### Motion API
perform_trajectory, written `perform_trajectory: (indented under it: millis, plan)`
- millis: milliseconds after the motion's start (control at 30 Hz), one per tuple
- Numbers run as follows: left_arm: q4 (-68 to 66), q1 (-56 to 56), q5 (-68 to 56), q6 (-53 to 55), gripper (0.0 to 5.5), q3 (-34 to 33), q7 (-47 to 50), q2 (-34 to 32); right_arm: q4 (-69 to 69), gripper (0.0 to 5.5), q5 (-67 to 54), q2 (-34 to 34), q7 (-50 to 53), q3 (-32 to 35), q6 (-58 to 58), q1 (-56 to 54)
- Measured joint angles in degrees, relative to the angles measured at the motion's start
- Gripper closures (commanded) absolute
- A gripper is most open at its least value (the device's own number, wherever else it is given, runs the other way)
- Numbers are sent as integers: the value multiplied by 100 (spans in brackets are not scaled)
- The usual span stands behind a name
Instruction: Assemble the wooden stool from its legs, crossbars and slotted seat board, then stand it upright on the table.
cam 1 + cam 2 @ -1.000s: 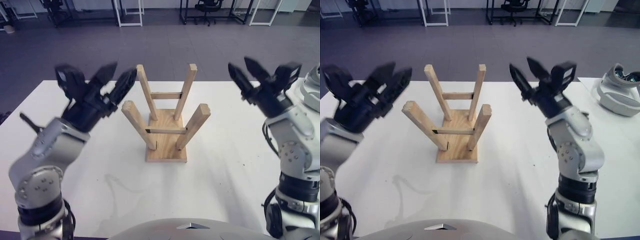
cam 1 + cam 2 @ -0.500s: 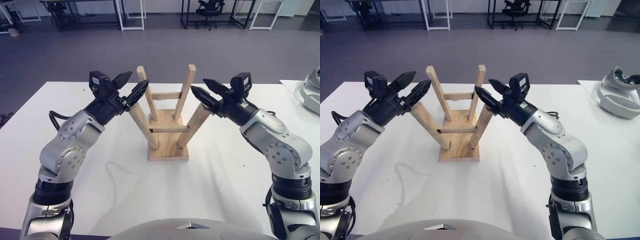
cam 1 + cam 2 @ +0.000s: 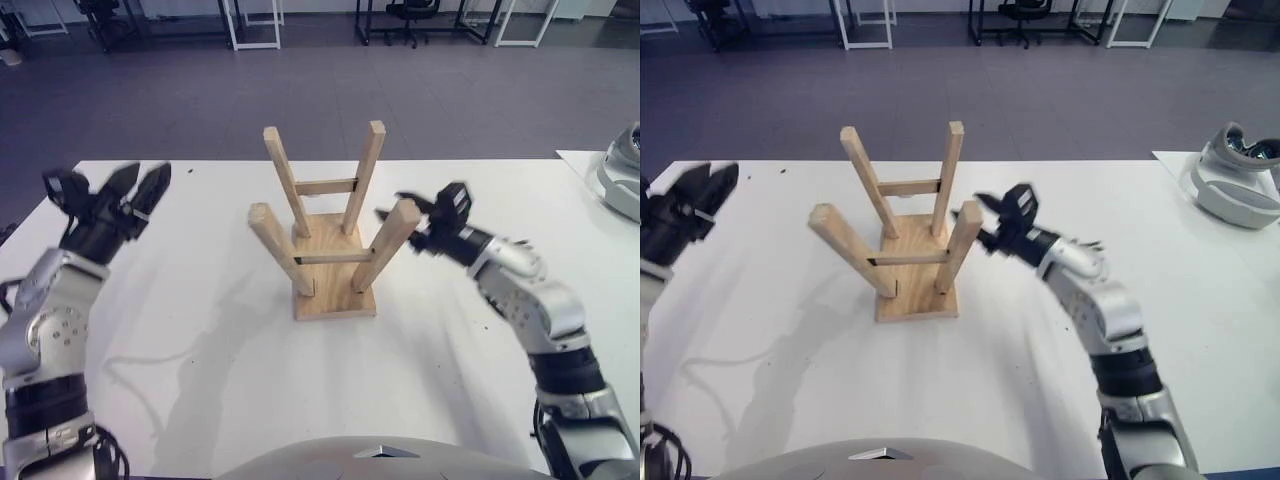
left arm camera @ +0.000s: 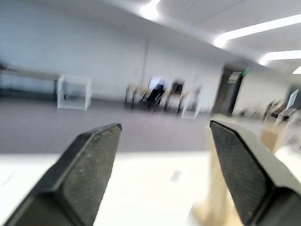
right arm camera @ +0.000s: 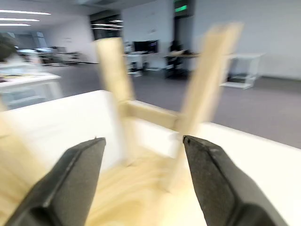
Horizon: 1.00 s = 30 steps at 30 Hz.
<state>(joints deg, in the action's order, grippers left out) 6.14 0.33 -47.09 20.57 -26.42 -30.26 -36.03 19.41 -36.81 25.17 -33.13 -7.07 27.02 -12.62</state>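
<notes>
light: bright ceiling strip lights (image 4: pixel 256 30) are glowing overhead
shadows: soft grey ones are falling across the white table (image 3: pixel 450 335)

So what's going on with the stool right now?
The stool sits upside down on the table, seat board flat and legs pointing up with crossbars fitted. Nothing is held. The right gripper is open by the top of the near right leg, not closed on it. The left gripper is open too, raised off to the left, clear of the stool. Turning it upright is not yet done.
</notes>
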Motion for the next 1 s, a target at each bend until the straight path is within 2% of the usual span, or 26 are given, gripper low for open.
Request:
perform_trajectory:
  millis: [67, 100, 167, 267, 333, 400, 500, 633, 700, 767, 867, 933, 1000]
  plan:
    - [-500, 721, 838, -474, 202, 196, -394, -53, 1044, 243, -828, -400, -166, -295, 270, 51]
    - [-567, 942, 997, -512, 202, 247, -525, -52, 1110, 243, -1047, -488, -110, -216, 367, 15]
    - [-472, 1272, 1207, -609, 202, 376, -808, -68, 798, 243, -1226, -454, 218, 459, 415, -328]
    - [-183, 1613, 1821, -712, 202, 841, -1304, -346, 278, 243, -1244, 233, 525, 1689, 353, -1403]
    - [-40, 1793, 2085, -727, 202, 1055, -1579, -547, 19, 243, -1203, 407, 493, 1934, 270, -1882]
    - [172, 2024, 2364, -719, 202, 1278, -1787, -766, -829, 243, -469, 565, 362, 1664, -47, -2057]
    - [359, 2133, 2764, -703, 202, 1677, -1911, -910, -2873, 243, 1141, 519, 188, 548, -813, -2037]
    - [410, 1874, 3050, -605, 202, 2113, -1865, -914, -5632, 243, 2387, -325, -266, -495, -2154, -2056]
    - [391, 1608, 3274, -587, 202, 2389, -1787, -895, -6952, 243, 2769, -796, -455, -669, -2888, -2088]
    - [194, 1340, 3398, -575, 202, 2577, -1654, -678, -7711, 243, 3005, -913, -793, -695, -3599, -2283]
    - [-605, 721, 3424, -729, 202, 2446, -1157, -174, -7416, 243, 2805, -607, -1938, -640, -3839, -1947]
    - [-893, 524, 3402, -797, 202, 2250, -818, 236, -6295, 243, 2487, -192, -2849, -582, -3677, -1143]
    - [-839, 663, 3298, -885, 202, 2190, -864, 337, -5673, 243, 2501, -37, -2670, -443, -3579, -665]
